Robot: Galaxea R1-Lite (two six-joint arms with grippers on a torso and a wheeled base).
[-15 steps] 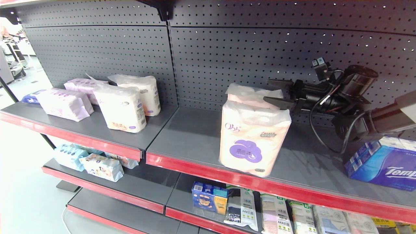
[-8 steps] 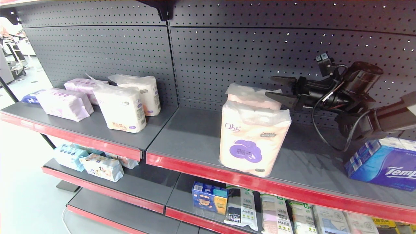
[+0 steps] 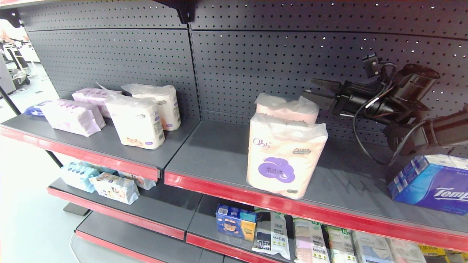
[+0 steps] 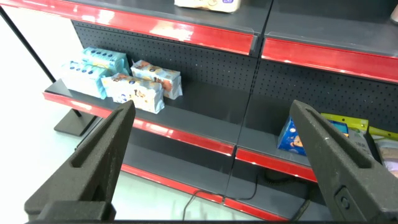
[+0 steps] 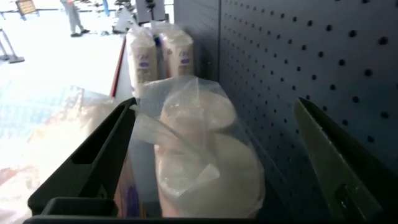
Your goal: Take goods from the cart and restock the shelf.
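The right pincer [image 3: 309,89] is hanging wide open just right of the rear pack [image 3: 285,107], which is sitting on the shelf [image 3: 219,153] behind the front pack [image 3: 285,157], near the pegboard [image 3: 256,65]. A finger snagging the loose wrapper could be tipping the rear pack into the front one, pushing it off the near edge. The right wrist view is showing that wrapper straight ahead of the fingers. The left wrist view is showing the left pincer [image 4: 211,106] spread wide, facing lower shelves [image 4: 155,134].
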